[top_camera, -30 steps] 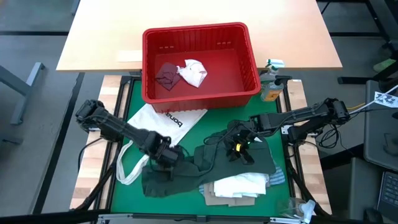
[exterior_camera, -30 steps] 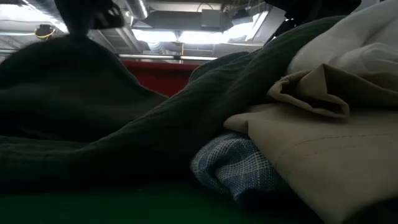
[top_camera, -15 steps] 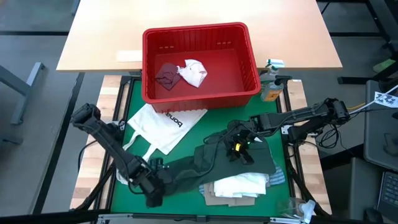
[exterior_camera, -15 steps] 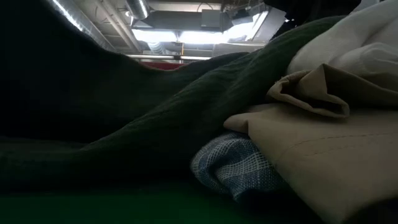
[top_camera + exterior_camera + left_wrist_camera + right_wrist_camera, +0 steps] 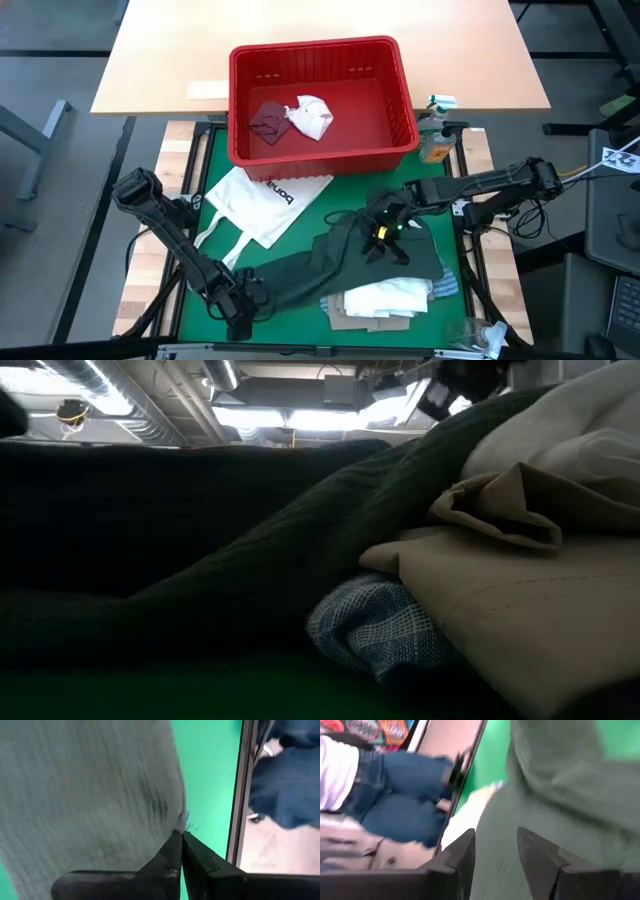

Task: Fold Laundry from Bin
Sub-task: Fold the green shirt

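The dark green-grey top [image 5: 330,262] lies stretched across the green mat, from the near left corner to the right side. Its right part lies against a pile of a white shirt [image 5: 385,295], a tan shirt [image 5: 520,600] and blue-striped cloth [image 5: 375,630]. My left gripper [image 5: 238,308] is low at the near left, shut on the top's left end [image 5: 100,795]. My right gripper [image 5: 385,225] is open over the top's far right part [image 5: 545,795]. The red bin [image 5: 400,150] at the far side holds a maroon piece [image 5: 268,120] and a white piece [image 5: 310,115]. My left gripper pinches an edge of the top's left end [image 5: 176,822] between its two shut fingertips [image 5: 172,850], low over the mat. The cloth runs from the fingers toward the table's right in a long, drawn-out band lying on the mat. My right gripper is open over the top; whether it touches the cloth cannot be told.
A white tote bag with black lettering [image 5: 262,200] lies on the mat in front of the bin's left half, its straps [image 5: 215,235] toward the left arm. A bottle [image 5: 435,140] stands right of the bin. A person in jeans [image 5: 395,795] stands past the table's edge.
My left gripper has gone toward the table's near left corner, staying shut on the top. The top's left part has been dragged along and drawn out into a long band; its right part by the pile has stayed where it was.
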You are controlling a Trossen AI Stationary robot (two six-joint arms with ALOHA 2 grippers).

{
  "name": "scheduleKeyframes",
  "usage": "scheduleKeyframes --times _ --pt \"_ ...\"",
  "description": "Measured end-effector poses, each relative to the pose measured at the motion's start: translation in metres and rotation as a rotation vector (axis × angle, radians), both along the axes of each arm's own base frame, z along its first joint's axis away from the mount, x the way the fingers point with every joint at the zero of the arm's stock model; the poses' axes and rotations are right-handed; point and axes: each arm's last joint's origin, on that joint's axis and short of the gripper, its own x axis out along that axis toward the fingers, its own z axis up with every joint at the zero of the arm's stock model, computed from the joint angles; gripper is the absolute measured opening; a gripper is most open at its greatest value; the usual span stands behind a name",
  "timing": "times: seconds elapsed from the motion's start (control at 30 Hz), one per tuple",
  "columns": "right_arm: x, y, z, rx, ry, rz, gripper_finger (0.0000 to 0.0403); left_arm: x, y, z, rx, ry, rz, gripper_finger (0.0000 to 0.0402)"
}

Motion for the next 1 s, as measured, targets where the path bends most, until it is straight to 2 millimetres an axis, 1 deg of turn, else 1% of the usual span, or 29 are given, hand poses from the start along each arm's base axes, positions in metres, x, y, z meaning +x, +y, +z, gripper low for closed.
scheduleKeyframes --times 0.13,0.3,0.47,0.57,0.63,0.77,0.87,1.0 --pt "0.009 -0.002 0.02 -0.086 -0.138 -0.053 0.0147 -0.007 -0.001 -0.007 0.008 0.024 -0.02 0.0" --pt "0.021 -0.003 0.024 -0.17 -0.29 -0.115 0.0147 -0.007 0.0 -0.011 0.005 0.007 -0.019 0.0" --pt "0.039 -0.001 0.013 -0.201 -0.339 -0.12 0.0147 -0.004 -0.001 -0.01 0.009 -0.045 -0.001 0.0" --pt "0.048 0.001 0.002 -0.206 -0.325 -0.116 0.0147 -0.004 -0.001 -0.009 0.015 -0.054 0.005 0.0" --pt "0.049 0.001 -0.003 -0.215 -0.304 -0.109 0.0147 -0.004 -0.001 -0.009 0.011 -0.052 0.015 0.0001" --pt "0.047 0.001 -0.004 -0.223 -0.284 -0.102 0.0147 -0.003 -0.001 -0.009 -0.022 -0.034 0.096 0.0027" --pt "0.042 0.0 0.001 -0.223 -0.288 -0.103 0.0147 -0.003 -0.001 -0.009 -0.043 -0.024 0.141 0.0058" --pt "0.037 -0.001 0.005 -0.225 -0.279 -0.102 0.0147 -0.003 -0.001 -0.009 -0.047 -0.021 0.152 0.01"
